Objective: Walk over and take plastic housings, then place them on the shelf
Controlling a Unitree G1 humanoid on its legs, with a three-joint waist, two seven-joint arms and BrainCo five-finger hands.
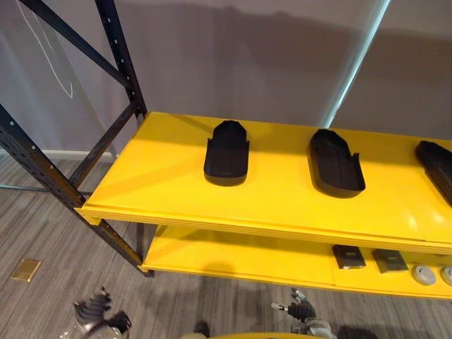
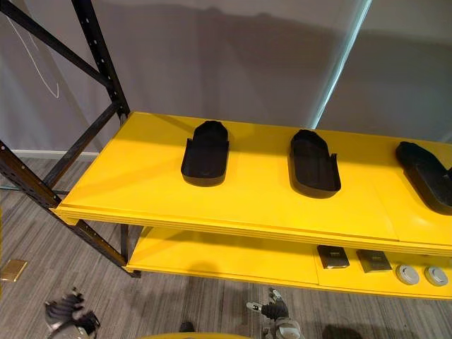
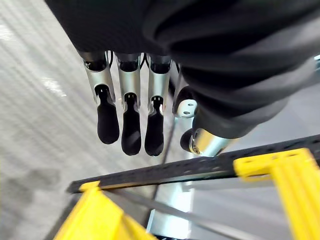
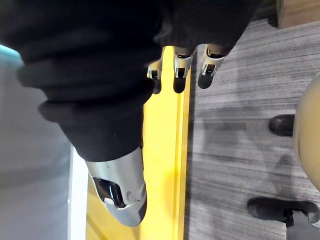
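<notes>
Three black housings flat on the top deck (image 1: pixel 169 191) of the yellow shelf (image 1: pixel 233 227), all well apart from both hands.

Left hand (image 1: pixel 95 314) low at 7 o'clock in the eye views: fingers (image 3: pixel 131 127) straight, hanging down, nothing in them. Right hand (image 1: pixel 304 311) low at 5 o'clock: fingers (image 4: pixel 176 75) loose, thumb apart, nothing held either.

From the right hand:
- middle housing (image 1: pixel 335 164) at almost 12 o'clock; long axis from 11 to 5, rounded end at 11
- left housing (image 1: pixel 227 153) at 11 o'clock; long axis from 12 to 6, rounded end at 12, open end toward the robot
- right housing (image 2: pixel 424 176) between 1 and 2 o'clock, at the deck's far side; long axis from 10 to 4

From the left hand, left housing at 1 o'clock. Roughly midway between the two hands, that one; middle and right housings plainly nearer the right hand.

Judging by this: housings already on the shelf and both hands free, so either the placing is done or another load must be fetched elsewhere. For any reach here, up and forward over the deck's front edge.

On the lower deck (image 1: pixel 233 258), at 4 o'clock: two dark boxes (image 1: pixel 349 256) and two grey discs (image 1: pixel 424 274) in a row.

No brand, label or writing legible on the housings, shelf or boxes.
</notes>
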